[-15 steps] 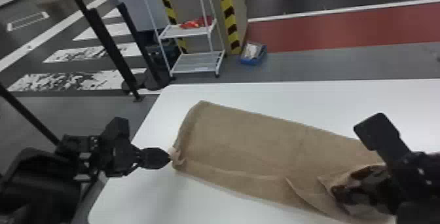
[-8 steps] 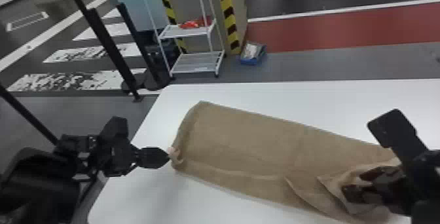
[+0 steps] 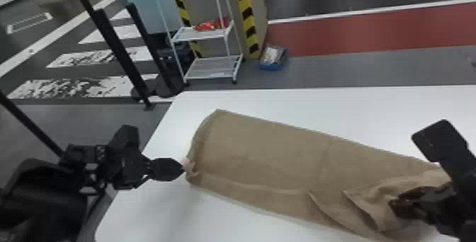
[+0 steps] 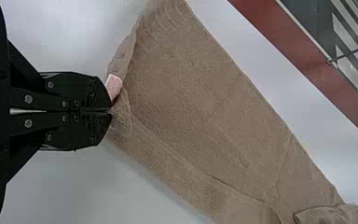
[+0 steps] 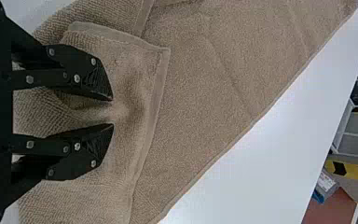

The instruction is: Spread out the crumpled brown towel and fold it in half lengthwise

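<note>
Brown towel (image 3: pixel 276 149) lies on white table (image 3: pixel 318 107); left hand (image 3: pixel 183 169) touches its edge.

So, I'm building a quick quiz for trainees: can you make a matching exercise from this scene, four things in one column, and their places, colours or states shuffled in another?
1. left end effector
2. right end effector
3. small tag on the brown towel
4. tub

A. blue, on the floor beyond the table
B. pink
C. closed on the towel's edge
D. fingers apart at the towel's folded-over part

1-C; 2-D; 3-B; 4-A
</note>
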`<state>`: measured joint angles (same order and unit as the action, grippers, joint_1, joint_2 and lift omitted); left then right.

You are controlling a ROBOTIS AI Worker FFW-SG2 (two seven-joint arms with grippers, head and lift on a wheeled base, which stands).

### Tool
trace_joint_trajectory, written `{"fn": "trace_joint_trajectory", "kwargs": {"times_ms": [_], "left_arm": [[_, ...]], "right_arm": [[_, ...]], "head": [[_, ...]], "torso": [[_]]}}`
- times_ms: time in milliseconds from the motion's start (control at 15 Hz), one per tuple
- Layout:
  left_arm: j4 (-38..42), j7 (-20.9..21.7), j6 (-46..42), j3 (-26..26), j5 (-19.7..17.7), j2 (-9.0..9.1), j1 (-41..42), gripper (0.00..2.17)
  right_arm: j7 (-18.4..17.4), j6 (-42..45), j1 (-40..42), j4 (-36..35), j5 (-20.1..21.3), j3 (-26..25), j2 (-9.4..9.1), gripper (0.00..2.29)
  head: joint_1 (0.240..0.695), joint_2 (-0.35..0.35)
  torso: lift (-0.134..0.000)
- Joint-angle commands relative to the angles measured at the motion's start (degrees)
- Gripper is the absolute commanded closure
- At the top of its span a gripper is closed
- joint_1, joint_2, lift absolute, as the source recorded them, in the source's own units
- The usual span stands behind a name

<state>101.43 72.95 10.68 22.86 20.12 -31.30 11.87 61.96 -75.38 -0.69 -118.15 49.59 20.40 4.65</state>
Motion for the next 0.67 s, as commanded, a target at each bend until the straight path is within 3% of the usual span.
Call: {"fn": "trace_joint_trajectory", "kwargs": {"times_ms": [0,67,200,400,533,600], "left_arm": [[-0.10,-0.09,0.00,0.16,0.00,-0.07,0.00,2.00],[-0.10,-0.17,0.00,0.16,0.00,-0.07,0.00,2.00],[-0.10,-0.26,0.00,0.16,0.00,-0.07,0.00,2.00],[-0.62,-0.53,-0.35,0.16,0.00,-0.16,-0.09,2.00],[-1.68,-0.61,-1.23,-0.28,0.00,-0.34,-0.44,2.00],[-2.29,-0.70,-1.93,-0.80,0.00,-0.42,-1.14,2.00]], "right_arm": [[0.00,0.01,0.61,-1.47,-0.02,-0.71,0.53,1.49],[0.00,-0.17,1.13,-2.97,-0.10,-1.68,1.24,1.68],[0.35,-1.40,3.33,-7.10,-0.63,-3.70,3.08,1.69],[2.02,-3.86,11.94,-17.73,-2.83,-10.64,7.74,1.69],[2.37,-4.91,20.56,-24.94,-3.80,-15.65,9.32,1.68],[4.57,-6.67,24.34,-27.49,-3.71,-17.50,9.85,1.59]], "head": [[0.695,0.350],[0.695,0.350],[0.695,0.350],[0.695,0.334],[0.695,0.305],[0.695,0.291]], "torso": [[-0.125],[-0.125],[-0.125],[-0.125],[-0.125],[-0.125]]}}
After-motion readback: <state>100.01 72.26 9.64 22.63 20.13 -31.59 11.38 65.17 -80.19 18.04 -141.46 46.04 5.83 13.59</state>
